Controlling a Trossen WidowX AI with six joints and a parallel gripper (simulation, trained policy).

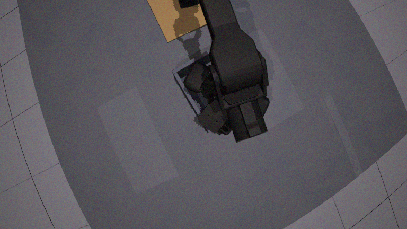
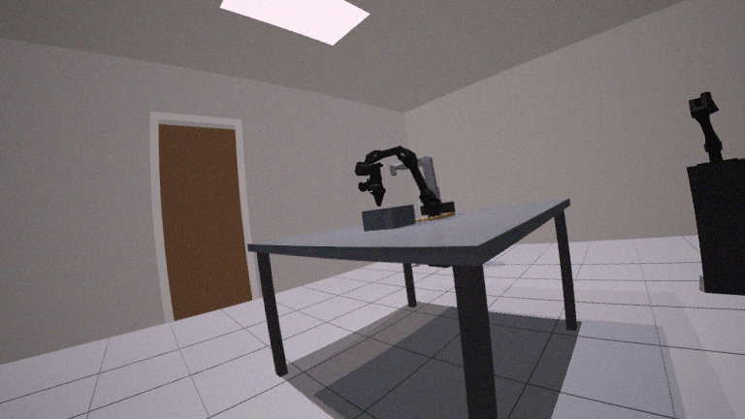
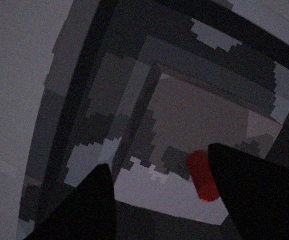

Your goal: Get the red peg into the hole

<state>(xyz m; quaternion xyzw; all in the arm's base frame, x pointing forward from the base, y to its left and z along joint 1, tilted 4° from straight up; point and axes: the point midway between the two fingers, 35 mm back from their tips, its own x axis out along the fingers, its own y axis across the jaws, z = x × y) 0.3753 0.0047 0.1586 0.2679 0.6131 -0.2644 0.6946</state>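
Gripper (image 1: 224, 129) (image 2: 378, 205) (image 3: 160, 164) is part-open, nothing clamped; tips look just above the box rim. Red peg (image 3: 203, 177) is inside the box (image 1: 186, 95) (image 2: 384, 217) (image 3: 76, 100), over the plate (image 3: 199, 110), partly behind one finger. Seating unclear: can't tell leaning, lying or in the hole.

Peg reads rigid, probably light, not fragile; round sides may roll or slip. If a regrab's needed, pinch across the sides near the free end. Walls box in the fingers, so come straight down; more room outside over the table (image 1: 210, 169) (image 2: 340, 239) (image 3: 9, 100).
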